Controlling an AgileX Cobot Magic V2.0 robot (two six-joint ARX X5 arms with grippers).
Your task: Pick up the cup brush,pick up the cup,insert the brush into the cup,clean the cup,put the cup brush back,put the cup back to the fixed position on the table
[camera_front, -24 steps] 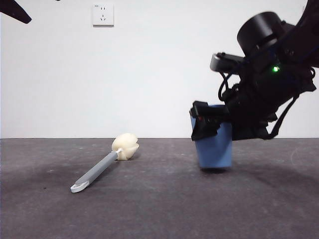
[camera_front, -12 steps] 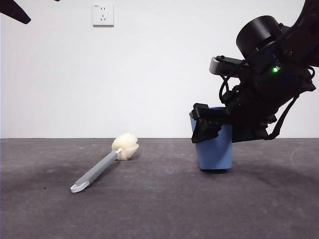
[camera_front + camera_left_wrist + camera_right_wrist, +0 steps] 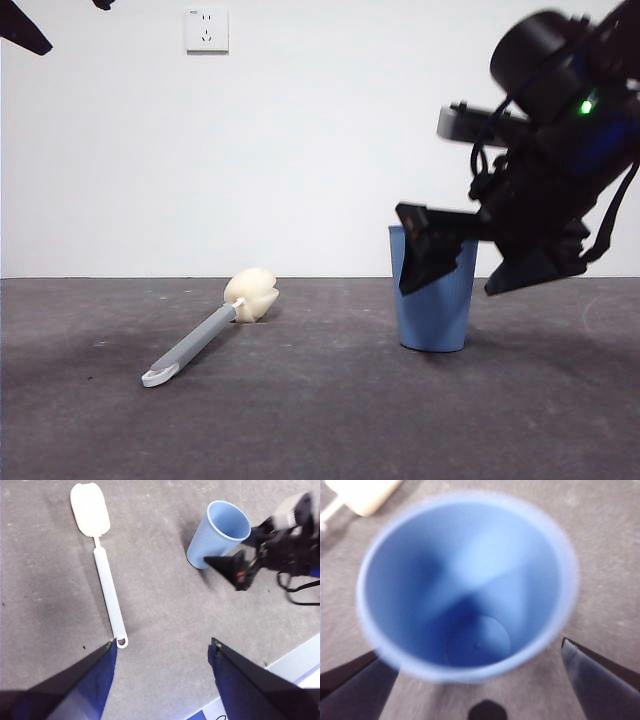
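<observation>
With the cup (image 3: 433,300) standing upright on the table (image 3: 320,420), well apart from the cup brush (image 3: 205,333) lying flat, lift your right gripper (image 3: 440,255), jaws spread wide off the ribbed wall, straight clear without tipping it.

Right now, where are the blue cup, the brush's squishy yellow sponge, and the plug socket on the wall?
the cup (image 3: 433,310): front view, on its ribbed side wall.
the cup brush (image 3: 251,294): front view, on its cream-yellow sponge head.
wall socket (image 3: 207,30): front view, on the white faceplate's middle.
</observation>
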